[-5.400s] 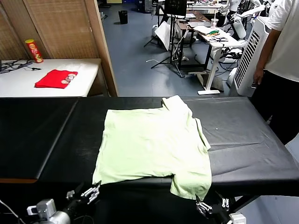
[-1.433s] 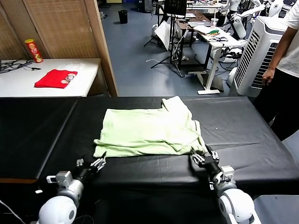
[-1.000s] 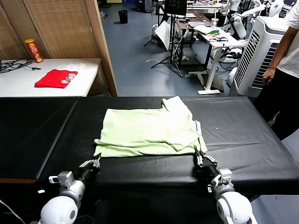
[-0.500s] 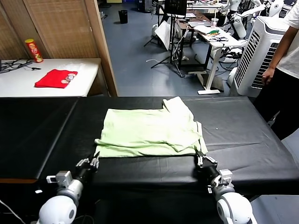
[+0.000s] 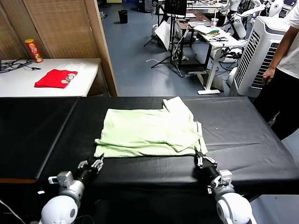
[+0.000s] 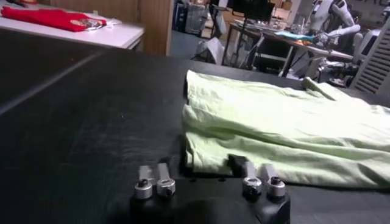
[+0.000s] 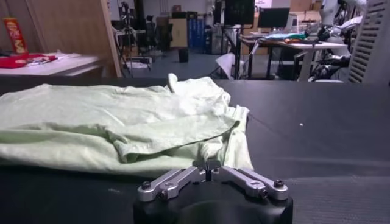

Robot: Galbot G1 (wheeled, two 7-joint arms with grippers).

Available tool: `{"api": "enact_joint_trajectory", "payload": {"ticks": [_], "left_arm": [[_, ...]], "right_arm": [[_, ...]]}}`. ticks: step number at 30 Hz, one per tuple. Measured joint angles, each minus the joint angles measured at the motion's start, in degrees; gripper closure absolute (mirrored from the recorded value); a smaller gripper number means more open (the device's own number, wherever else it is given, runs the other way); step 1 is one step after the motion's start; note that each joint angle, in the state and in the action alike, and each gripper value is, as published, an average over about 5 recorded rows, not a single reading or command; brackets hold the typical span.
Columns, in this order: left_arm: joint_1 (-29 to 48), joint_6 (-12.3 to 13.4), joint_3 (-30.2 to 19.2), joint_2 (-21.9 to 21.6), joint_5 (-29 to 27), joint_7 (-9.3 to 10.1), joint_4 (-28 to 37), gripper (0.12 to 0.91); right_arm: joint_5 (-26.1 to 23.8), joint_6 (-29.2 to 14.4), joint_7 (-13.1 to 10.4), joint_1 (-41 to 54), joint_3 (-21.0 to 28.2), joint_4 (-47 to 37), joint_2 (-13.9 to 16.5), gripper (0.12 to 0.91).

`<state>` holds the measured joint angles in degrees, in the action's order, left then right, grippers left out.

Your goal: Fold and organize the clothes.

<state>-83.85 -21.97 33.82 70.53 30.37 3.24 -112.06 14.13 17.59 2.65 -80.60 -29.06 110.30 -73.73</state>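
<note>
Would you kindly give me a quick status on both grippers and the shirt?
Left gripper open at shirt's near edge, holding nothing. Right gripper shut by near right corner, gripping cloth. Shirt folded once on black table. Nothing in the way.

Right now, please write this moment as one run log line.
shirt: folded once on black table | left end effector: open, at near-left hem | right end effector: shut, near-right corner

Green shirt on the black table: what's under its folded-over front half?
Under the folded layer of the green shirt a second layer shows along the near edge, on the black table. Anything between or beneath the layers is covered.
</note>
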Motion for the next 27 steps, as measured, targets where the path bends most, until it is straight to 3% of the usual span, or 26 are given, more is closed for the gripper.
{"api": "enact_joint_trajectory", "payload": {"ticks": [2, 5, 17, 27], "left_arm": [[-0.19, 0.01, 0.03, -0.08, -0.09, 0.21, -0.16, 0.86], [-0.84, -0.28, 0.25, -0.39, -0.9, 0.92, -0.92, 0.899], [-6.87, -1.1, 2.79, -2.81, -8.66, 2.46, -6.49, 0.899], [-14.7, -0.62, 5.89, -3.79, -10.0, 2.27, -11.02, 0.899]], "right_arm": [[0.08, 0.71, -0.21, -0.3, 0.09, 0.54, 0.28, 0.903], [0.44, 2.44, -0.5, -0.88, 0.18, 1.56, 0.97, 0.903], [1.43, 7.37, -1.83, -4.66, 0.97, 6.27, 5.23, 0.903], [1.08, 7.72, -3.1, -9.33, 1.22, 9.86, 4.23, 0.903]]}}
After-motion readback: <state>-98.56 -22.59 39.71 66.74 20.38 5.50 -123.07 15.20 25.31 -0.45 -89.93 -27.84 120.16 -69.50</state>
